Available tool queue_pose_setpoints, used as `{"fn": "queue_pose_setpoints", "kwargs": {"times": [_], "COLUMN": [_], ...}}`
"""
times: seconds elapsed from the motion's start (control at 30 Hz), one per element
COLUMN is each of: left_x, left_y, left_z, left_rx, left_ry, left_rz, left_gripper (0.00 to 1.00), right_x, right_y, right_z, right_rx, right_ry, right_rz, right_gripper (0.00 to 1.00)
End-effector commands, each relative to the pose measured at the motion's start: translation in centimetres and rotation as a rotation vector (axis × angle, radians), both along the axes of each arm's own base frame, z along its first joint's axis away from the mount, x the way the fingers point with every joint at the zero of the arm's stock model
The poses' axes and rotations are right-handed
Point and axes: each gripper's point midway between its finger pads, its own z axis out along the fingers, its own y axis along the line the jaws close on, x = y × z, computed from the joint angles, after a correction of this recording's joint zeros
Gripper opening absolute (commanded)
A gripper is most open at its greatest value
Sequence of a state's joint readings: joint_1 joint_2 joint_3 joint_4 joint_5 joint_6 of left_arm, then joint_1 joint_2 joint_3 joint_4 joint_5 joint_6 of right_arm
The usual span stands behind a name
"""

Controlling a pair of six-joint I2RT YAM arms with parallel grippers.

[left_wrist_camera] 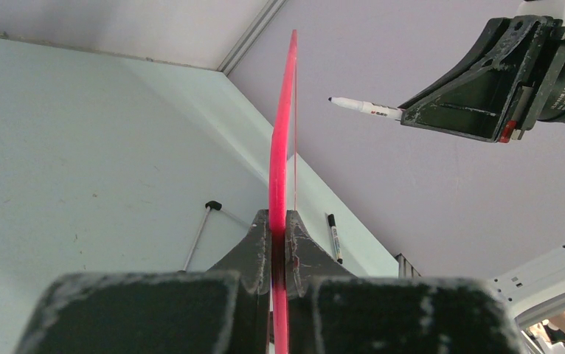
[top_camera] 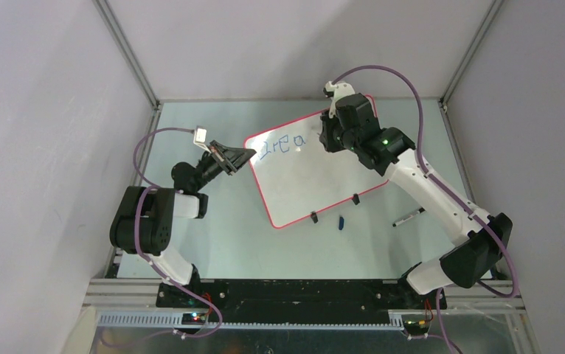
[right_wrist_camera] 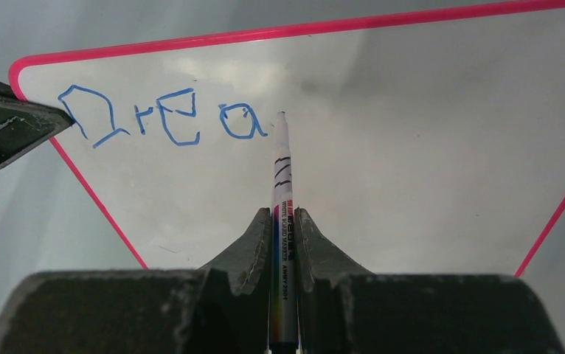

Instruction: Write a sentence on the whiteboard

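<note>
Lying just beside the whiteboard — a blue cap, a black-capped marker.

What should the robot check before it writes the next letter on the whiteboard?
1. Grip of left gripper on the whiteboard edge: ok.
2. Hold of right gripper on the marker: ok.
3. Marker tip beside the last letter of the writing: ok.
4. Blank board right of the writing: ok.
5. Tip touching the board: not ok, a gap shows in the left wrist view.
6. Ink left: cannot tell.
</note>
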State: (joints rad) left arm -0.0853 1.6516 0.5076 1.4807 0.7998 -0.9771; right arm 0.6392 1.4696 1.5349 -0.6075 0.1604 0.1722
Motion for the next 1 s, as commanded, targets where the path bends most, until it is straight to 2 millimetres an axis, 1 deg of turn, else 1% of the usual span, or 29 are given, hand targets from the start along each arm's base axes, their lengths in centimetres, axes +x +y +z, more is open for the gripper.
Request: {"fn": "queue_pose_setpoints", "kwargs": {"times": [0.0, 0.1, 0.53, 0.83, 0.97], "left_x": [-0.7, -0.7, -0.7, -0.8, -0.7], "left_y": [-1.2, -1.2, -1.1, -1.2, -1.1], "left_z": [1.6, 1.5, 1.5, 1.5, 1.6], "left_rx": [0.032, 0.033, 0.032, 0.034, 0.034], "left_ry": [-0.117, -0.116, -0.116, -0.119, -0.118], "left_rz": [-0.062, -0.062, -0.061, -0.064, -0.062], "left_gripper": [0.00, 0.00, 0.00, 0.00, 0.00], "right_x": [0.2, 0.3, 1.1, 1.4, 1.7], "right_y": [0.5, 0.7, 1.1, 1.1, 1.1], "right_z": [1.6, 0.9, -0.1, 0.3, 0.1], "right_rx": [0.029, 0.012, -0.019, -0.021, -0.028], "right_ry": [-0.044, -0.021, 0.005, -0.005, 0.000], "right_rz": [0.031, 0.035, 0.031, 0.019, 0.013], "right_gripper": [0.00, 0.00, 0.00, 0.00, 0.00]}}
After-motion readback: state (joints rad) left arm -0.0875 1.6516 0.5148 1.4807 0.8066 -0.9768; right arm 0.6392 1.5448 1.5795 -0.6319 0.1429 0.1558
